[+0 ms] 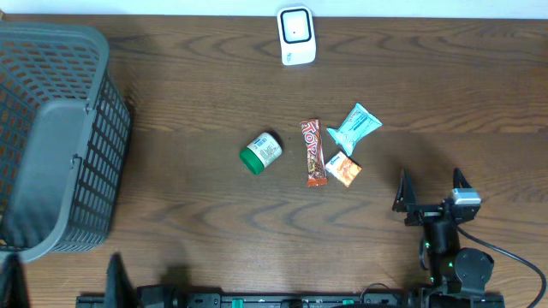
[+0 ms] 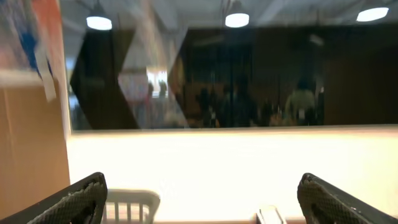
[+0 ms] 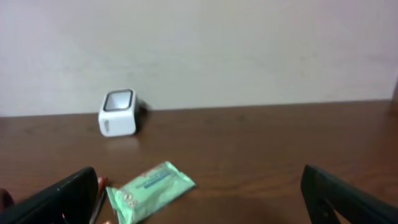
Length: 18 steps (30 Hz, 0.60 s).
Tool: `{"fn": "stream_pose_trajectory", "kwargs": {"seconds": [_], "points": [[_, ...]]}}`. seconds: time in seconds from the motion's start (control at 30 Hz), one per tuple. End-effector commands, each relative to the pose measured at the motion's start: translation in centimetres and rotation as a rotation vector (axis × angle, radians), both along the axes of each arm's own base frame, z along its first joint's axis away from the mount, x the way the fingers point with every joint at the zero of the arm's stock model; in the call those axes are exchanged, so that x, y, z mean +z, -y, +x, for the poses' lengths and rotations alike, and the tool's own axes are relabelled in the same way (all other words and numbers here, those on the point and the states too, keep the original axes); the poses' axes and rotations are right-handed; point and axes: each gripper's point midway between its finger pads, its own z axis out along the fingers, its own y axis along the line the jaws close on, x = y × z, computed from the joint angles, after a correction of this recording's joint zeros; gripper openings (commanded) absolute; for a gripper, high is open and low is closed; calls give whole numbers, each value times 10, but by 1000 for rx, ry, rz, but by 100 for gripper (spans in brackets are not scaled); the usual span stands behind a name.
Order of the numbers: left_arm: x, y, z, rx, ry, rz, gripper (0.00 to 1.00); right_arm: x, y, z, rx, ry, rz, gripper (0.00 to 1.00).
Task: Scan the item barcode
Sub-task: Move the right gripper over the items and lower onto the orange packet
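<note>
Lying apart from the spread right hand [image 1: 431,178], the teal packet [image 1: 354,128] sits untouched.

Basket [image 1: 111,158] partly off-frame; snack bar [image 1: 313,152] fine print illegible.

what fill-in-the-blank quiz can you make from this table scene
The small bottle lying on its side has a ____ cap.
The mesh basket sits at the table's ____ end.
The right pincer is ____ and holds nothing.
Missing words: green; left; open.
</note>
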Motion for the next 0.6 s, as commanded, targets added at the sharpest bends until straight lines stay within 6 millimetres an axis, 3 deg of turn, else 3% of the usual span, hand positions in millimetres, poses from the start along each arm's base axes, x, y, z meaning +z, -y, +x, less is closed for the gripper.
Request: {"fn": "stream_pose_trajectory", "kwargs": {"seconds": [0.0,0.2,0.33,0.57], "points": [[-29,0,18,-1,-104,8,98,37,-5,-5,20,69,-24,99],[-69,-2,35,-2,-253,-7,98,68,-4,0,18,36,-60,99],[-90,-3,40,-3,-332,-15,98,93,-4,20,33,-66,-51,99],[-109,-3,39,-3,-407,-23,98,103,-16,60,133,-379,4,99]]}}
